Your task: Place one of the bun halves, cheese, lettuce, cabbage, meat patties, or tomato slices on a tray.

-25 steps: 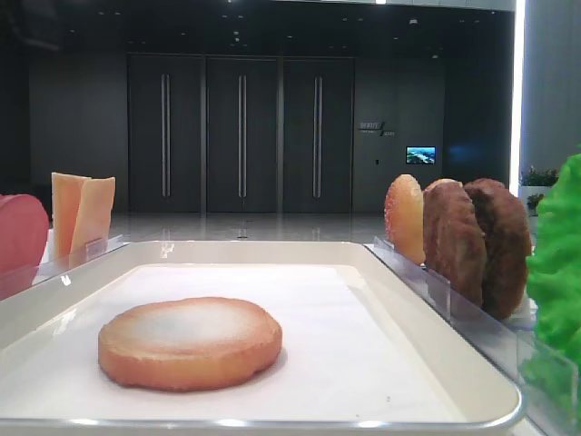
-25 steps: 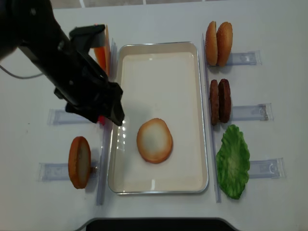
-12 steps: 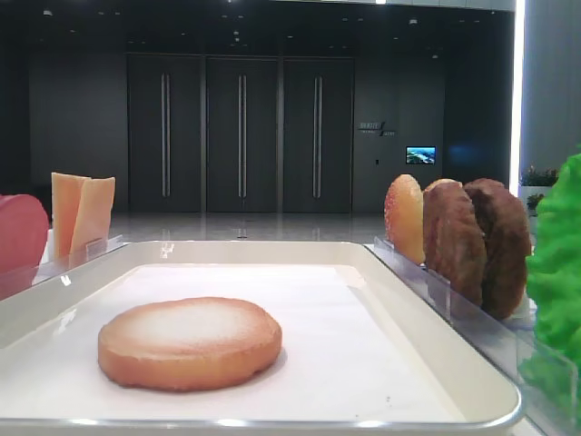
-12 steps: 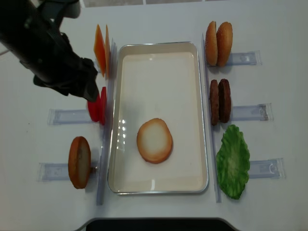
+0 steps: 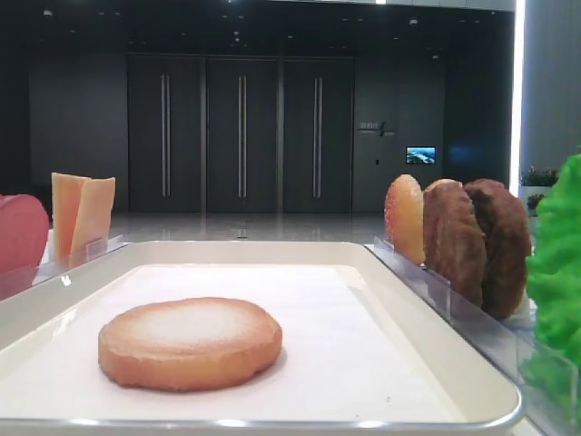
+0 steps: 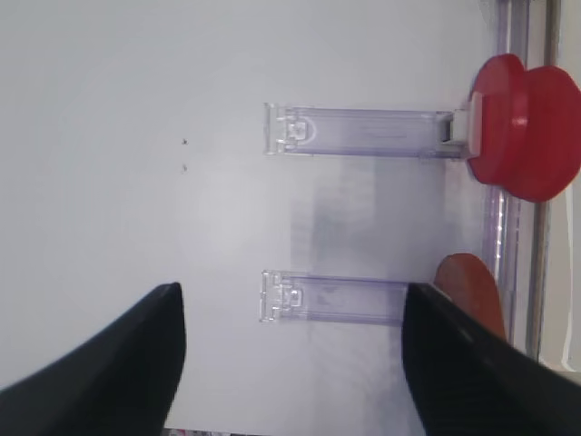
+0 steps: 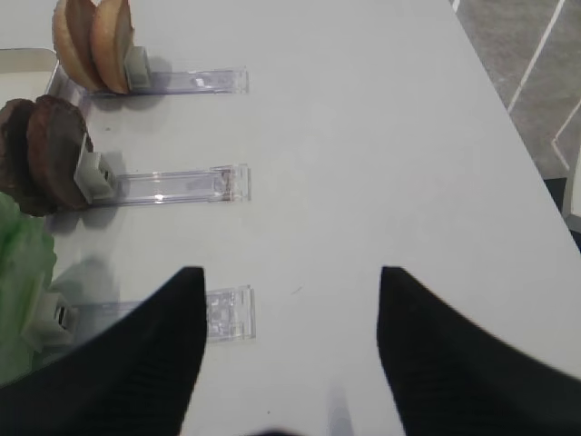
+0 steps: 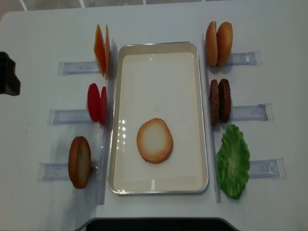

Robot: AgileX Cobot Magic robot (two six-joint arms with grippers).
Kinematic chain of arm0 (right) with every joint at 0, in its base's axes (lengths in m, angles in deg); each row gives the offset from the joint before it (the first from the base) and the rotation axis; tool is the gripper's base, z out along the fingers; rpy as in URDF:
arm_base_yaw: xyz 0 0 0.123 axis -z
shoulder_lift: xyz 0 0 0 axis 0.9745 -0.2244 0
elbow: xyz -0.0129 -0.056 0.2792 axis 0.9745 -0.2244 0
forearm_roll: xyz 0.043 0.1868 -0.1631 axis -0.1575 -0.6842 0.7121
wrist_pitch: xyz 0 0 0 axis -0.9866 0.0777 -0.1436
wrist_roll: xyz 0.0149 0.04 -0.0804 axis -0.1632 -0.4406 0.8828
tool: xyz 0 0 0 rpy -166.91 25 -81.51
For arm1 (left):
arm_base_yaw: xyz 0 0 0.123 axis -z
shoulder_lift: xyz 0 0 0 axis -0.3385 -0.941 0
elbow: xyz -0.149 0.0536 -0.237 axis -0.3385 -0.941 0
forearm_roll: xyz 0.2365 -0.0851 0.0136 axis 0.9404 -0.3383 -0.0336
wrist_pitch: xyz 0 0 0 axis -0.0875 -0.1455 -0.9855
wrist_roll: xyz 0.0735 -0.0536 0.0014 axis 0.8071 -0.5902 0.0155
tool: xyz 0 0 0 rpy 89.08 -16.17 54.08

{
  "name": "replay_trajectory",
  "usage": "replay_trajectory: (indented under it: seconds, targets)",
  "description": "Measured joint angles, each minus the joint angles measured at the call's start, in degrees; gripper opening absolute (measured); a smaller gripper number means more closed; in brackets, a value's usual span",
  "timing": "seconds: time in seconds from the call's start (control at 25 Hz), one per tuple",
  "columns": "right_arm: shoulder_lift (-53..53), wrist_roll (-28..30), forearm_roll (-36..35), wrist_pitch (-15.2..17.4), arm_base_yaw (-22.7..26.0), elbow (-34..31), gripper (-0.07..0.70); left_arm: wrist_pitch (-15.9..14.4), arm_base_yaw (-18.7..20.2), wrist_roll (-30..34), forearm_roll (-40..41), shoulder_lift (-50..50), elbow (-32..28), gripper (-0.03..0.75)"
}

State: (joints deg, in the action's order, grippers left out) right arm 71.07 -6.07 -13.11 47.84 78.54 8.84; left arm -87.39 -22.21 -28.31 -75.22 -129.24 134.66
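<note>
One of the bun halves [image 8: 154, 140] [image 5: 191, 343] lies flat, cut face up, on the tray [image 8: 159, 53] [image 5: 427, 345]. A second bun half [image 8: 79, 162] stands in a holder left of the tray. Cheese [image 8: 101, 49] [image 5: 82, 213] and tomato slices [image 8: 96, 103] [image 6: 526, 127] stand along the left side. Meat patties [image 8: 220, 101] [image 7: 45, 150] and lettuce [image 8: 233, 161] [image 7: 18, 272] are on the right. My left gripper [image 6: 292, 291] is open and empty over bare table, well left of the tomato slices. My right gripper [image 7: 290, 272] is open and empty, right of the holders.
Clear plastic holders [image 8: 72, 67] [image 7: 172, 186] stick out on both sides of the tray. Two speckled orange discs [image 8: 219, 43] [image 7: 91, 41] stand at the far right. The left arm's dark end [image 8: 8, 81] shows at the left edge. An orange piece [image 6: 467, 291] sits beside my left gripper's right finger.
My left arm has pulled back from beside the tray's left rim to the far left edge of the overhead view, carrying nothing. The bun half on the tray has not moved.
</note>
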Motion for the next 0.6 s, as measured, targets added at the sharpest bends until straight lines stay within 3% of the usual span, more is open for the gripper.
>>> replay_trajectory:
  seconds: [0.36, 0.6]
  targets:
    - [0.0, 0.0, 0.0, 0.0, -0.2, 0.0, 0.399, -0.2, -1.1, 0.4, 0.2, 4.1, -3.5, 0.566]
    - [0.0, 0.0, 0.0, 0.0, -0.2, 0.0, 0.399, -0.2, -1.1, 1.3, -0.7, 16.8, -11.1, 0.566]
